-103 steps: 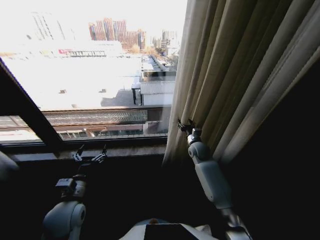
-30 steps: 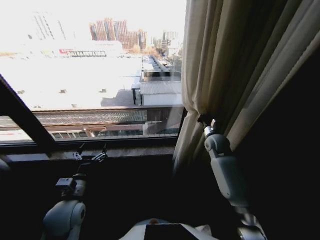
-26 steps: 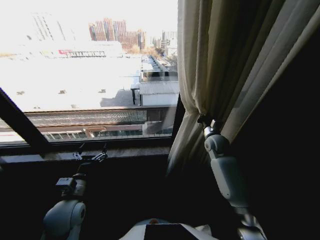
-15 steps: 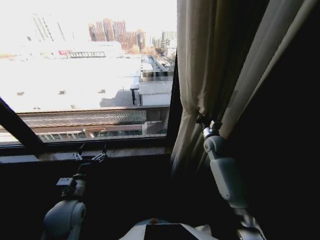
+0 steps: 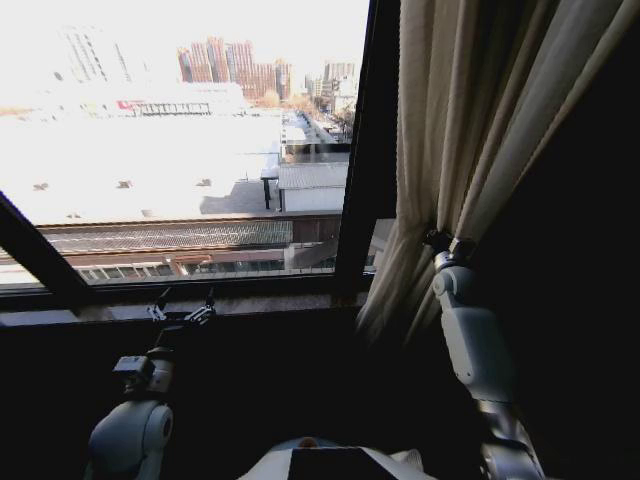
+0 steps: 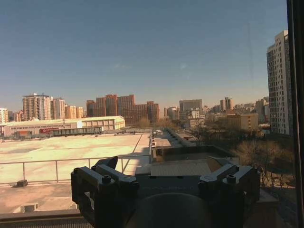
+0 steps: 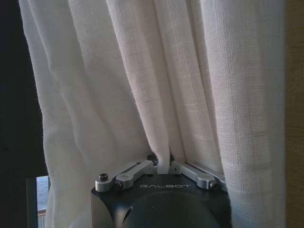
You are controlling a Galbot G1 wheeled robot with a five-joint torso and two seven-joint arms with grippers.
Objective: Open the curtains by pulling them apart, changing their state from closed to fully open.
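The right gripper (image 5: 446,243) has its jaws pinched on a fold of the tall, pleated cream sheer curtains (image 5: 470,120), which bunch directly above them; this looks like the pulling-aside step. Next, the pull probably calls for more sideways travel without slipping. The left gripper (image 5: 182,308) hangs spread by the dark sill.

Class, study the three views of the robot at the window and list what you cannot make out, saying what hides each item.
- Right gripper fingertips: in the right wrist view, buried in the curtain fold they pinch.
- Curtain top and hem: cut off by the head view's upper edge and lost in the dark below the sill.
- Any curtain on the left: beyond the head view's left edge.
- Left gripper: small in the head view, idle by the sill.
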